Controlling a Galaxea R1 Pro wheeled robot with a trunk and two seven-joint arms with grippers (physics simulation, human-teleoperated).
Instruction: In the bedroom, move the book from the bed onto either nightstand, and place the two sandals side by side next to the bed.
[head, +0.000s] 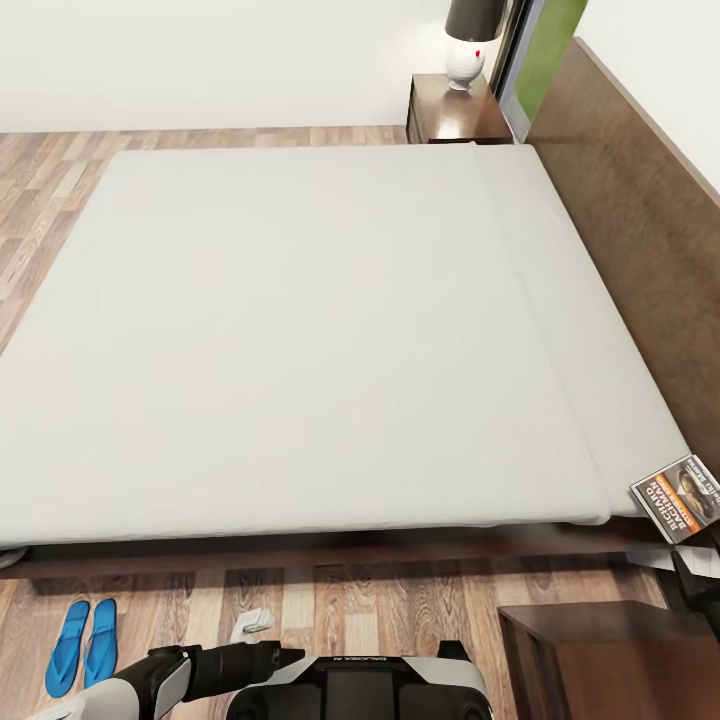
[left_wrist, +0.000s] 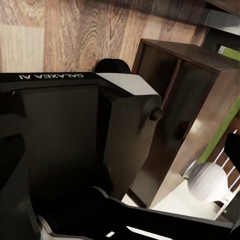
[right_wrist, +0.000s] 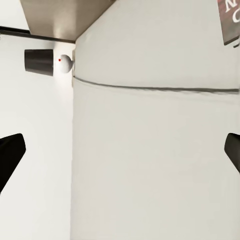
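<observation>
You are facing the bed (head: 300, 330) side-on from the head camera, its off-white mattress bare across nearly the whole width and its dark brown headboard (head: 640, 200) running along your right. Around it lies the grey-brown plank floor (head: 60, 180) and a white wall beyond. One nightstand (head: 455, 110) stands at the far end of the headboard, carrying a lamp (head: 468, 40) with a white base and dark shade; the other nightstand (head: 610, 655) sits close by your right side, just past the bed's near edge, with its top showing nothing on it. The book (head: 680, 497) lies at the mattress's near corner by the headboard, overhanging the edge a little (its cover reads "RICHARD" above an orange band). The two sandals (head: 85, 643) lie side by side on the floor near the bed's near rail, to your left.

Your robot's trunk shows the lettering "GALAXEA AI" in the left wrist view. The right gripper (right_wrist: 120, 155) has its fingers (right_wrist: 10, 155) spread wide over the mattress, holding nothing. The left arm (head: 215, 668) is folded across your trunk; whether its claw is spread or closed cannot be told.
</observation>
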